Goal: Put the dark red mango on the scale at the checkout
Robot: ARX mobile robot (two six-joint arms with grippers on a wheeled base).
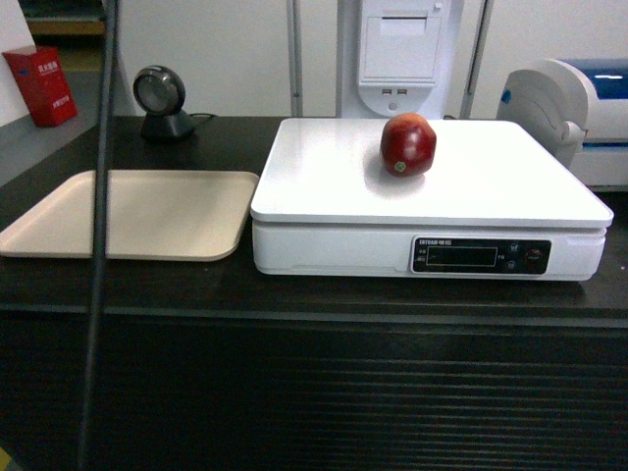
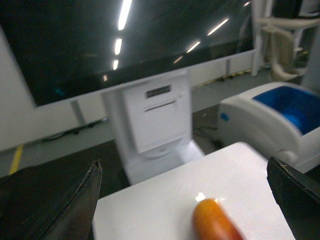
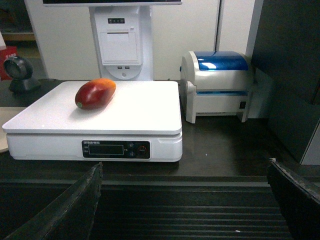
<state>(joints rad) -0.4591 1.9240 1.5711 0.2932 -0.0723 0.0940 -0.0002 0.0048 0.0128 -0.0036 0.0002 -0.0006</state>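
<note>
- Checkout (image 1: 314,392) ribbed front is sitting nearest, both arms out of the head view.
- Right gripper (image 3: 185,205) fingers are standing wide apart, empty; left gripper (image 2: 182,200) likewise, raised in front of the scale (image 1: 324,186).
- Dark red mango (image 1: 408,144) is lying free on the scale top, rear centre.
- Long axis is running front-to-back, orange end pointing away.
- Likely firm, glossy, slippery, roll-prone; grip across the short middle.
</note>
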